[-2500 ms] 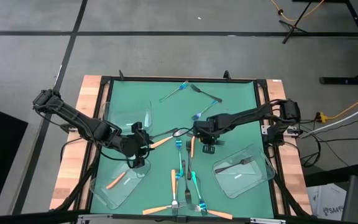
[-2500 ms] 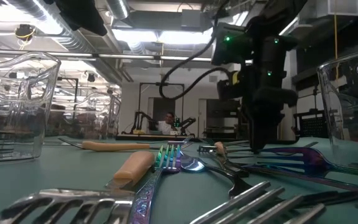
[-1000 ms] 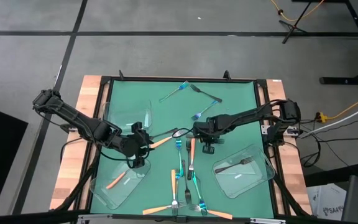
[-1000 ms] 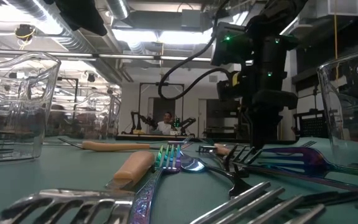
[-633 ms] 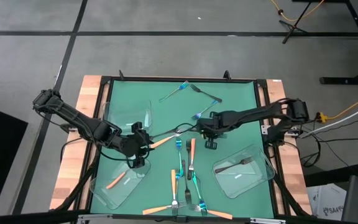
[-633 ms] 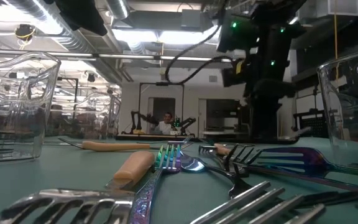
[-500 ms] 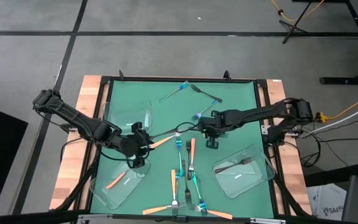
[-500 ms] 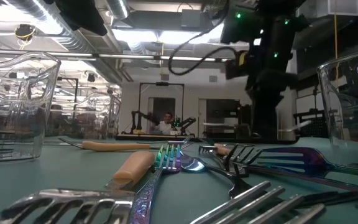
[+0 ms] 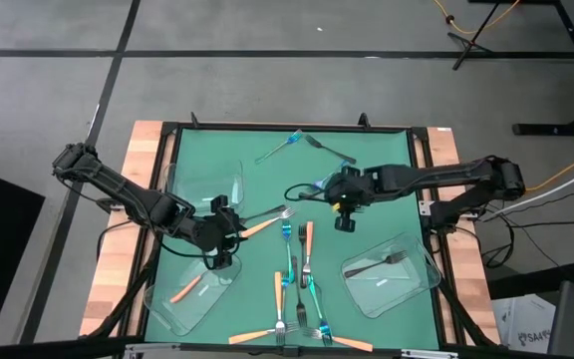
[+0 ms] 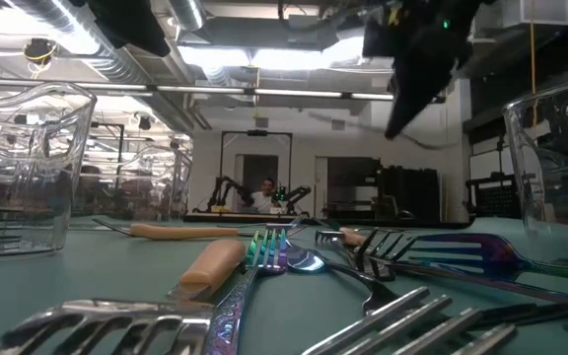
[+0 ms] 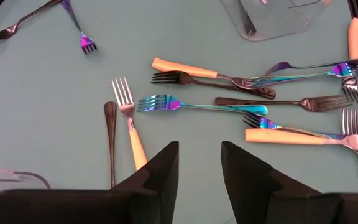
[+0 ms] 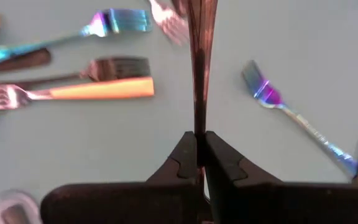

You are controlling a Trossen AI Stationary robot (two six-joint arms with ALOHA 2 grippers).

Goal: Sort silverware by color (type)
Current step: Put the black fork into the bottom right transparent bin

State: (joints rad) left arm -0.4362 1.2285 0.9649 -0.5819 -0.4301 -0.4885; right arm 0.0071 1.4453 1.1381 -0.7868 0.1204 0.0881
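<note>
Slim forks with orange, blue-teal and dark handles lie flat on the green mat (image 9: 367, 160), most in a cluster (image 9: 297, 274) near the middle. My right gripper (image 9: 339, 196) hangs above the mat's centre, shut on a dark fork (image 9: 302, 187) that reaches toward the table's left. My left gripper (image 9: 229, 227) hovers left of centre, open and empty, just left of an orange-handled fork (image 11: 129, 127) and a dark handle (image 11: 110, 134) on the mat. My right gripper pinches the dark fork's slim shaft (image 12: 199, 121) between its two fingertips (image 12: 182, 155), coming from above at a slant. The fingers lie across the shaft. The fork is clear of the mat and sticks out past the fingertips; where along its length it is held I cannot tell.
A clear tray (image 9: 392, 269) at the near right holds a dark fork. A clear tray (image 9: 182, 296) at the near left holds an orange fork, and another clear tray (image 9: 202, 184) stands behind it. Two blue forks and a dark one lie at the far middle (image 9: 307, 150).
My right gripper, now shut, has risen and drawn back a little toward the table's right and far edges, tipping as it went. The dark fork, which lay on the mat beside the orange fork, has come up with it and is now clear of the mat.
</note>
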